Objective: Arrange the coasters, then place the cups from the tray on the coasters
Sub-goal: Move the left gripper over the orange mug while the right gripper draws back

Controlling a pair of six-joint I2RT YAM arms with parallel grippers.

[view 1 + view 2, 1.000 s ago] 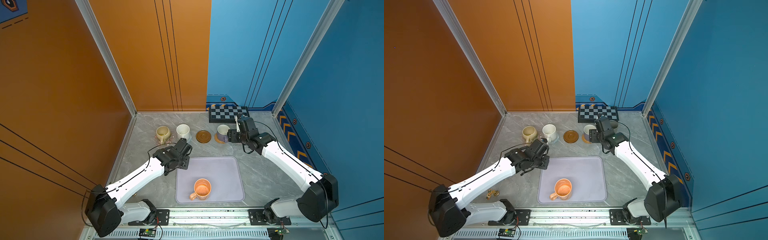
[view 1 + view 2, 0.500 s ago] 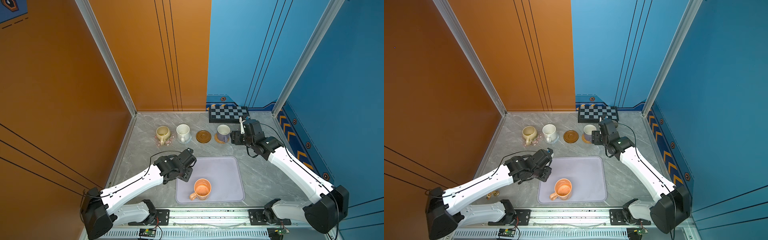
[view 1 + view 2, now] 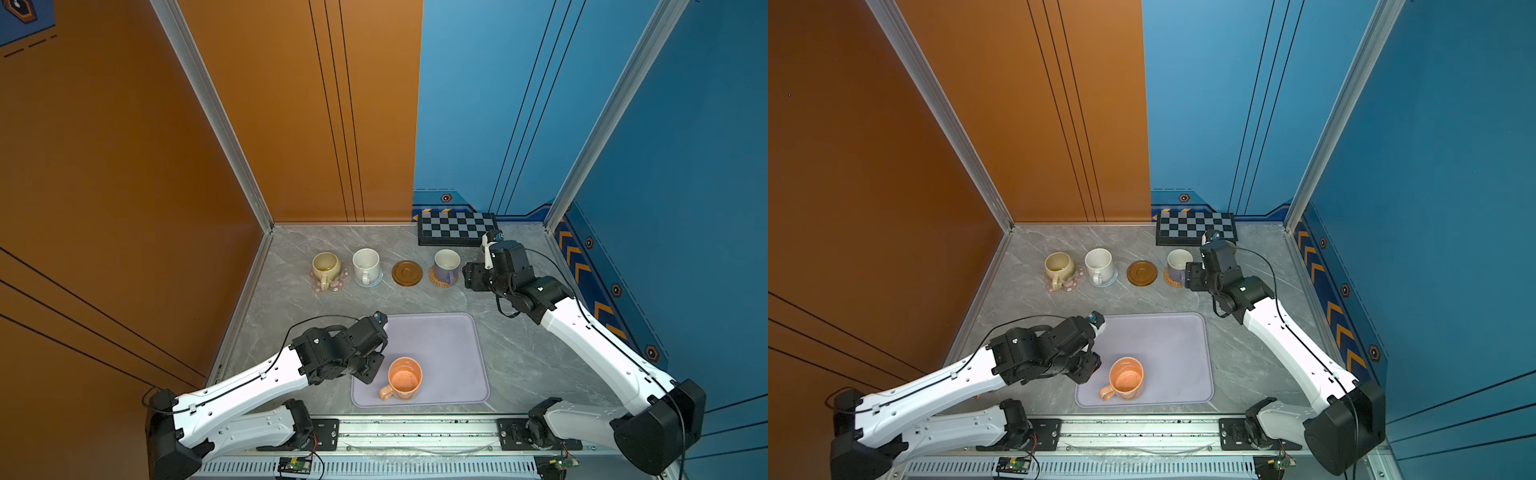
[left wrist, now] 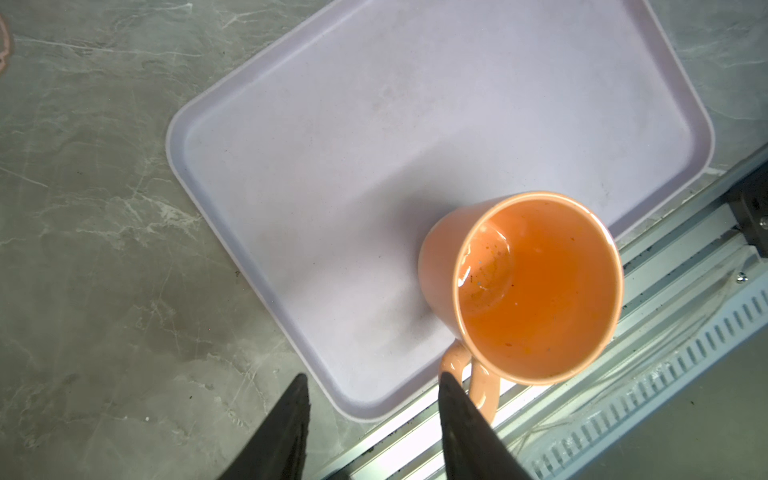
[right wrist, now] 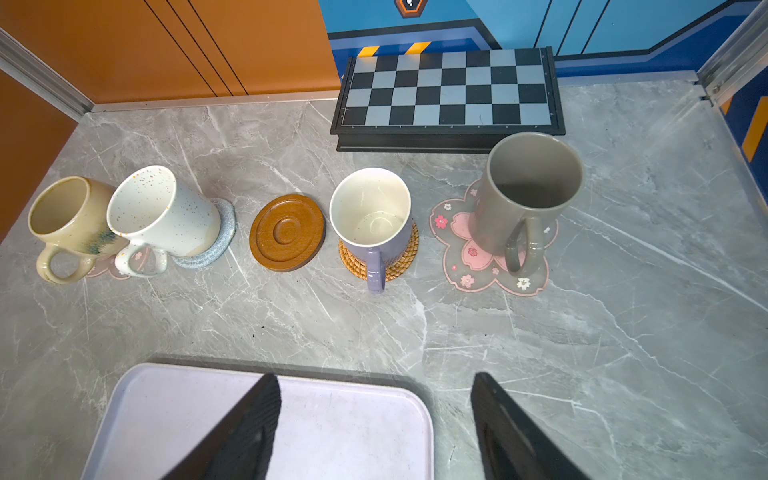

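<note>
Orange cup (image 3: 404, 379) is left on the tray (image 3: 440, 332); four cups (image 5: 370, 208) are seated on coasters (image 5: 494, 257), the wooden coaster (image 3: 407, 273) bare. Left gripper (image 4: 372, 376) is held apart just beside that cup; right gripper (image 5: 374, 376) is spread, empty.

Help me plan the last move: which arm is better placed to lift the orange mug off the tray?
Left. The left gripper hangs open beside the handle of the orange mug on the tray; the right gripper is away by the grey mug.

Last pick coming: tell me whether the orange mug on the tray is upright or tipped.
Upright. The orange mug rests base-down on the tray, its round mouth facing up in both top views.
</note>
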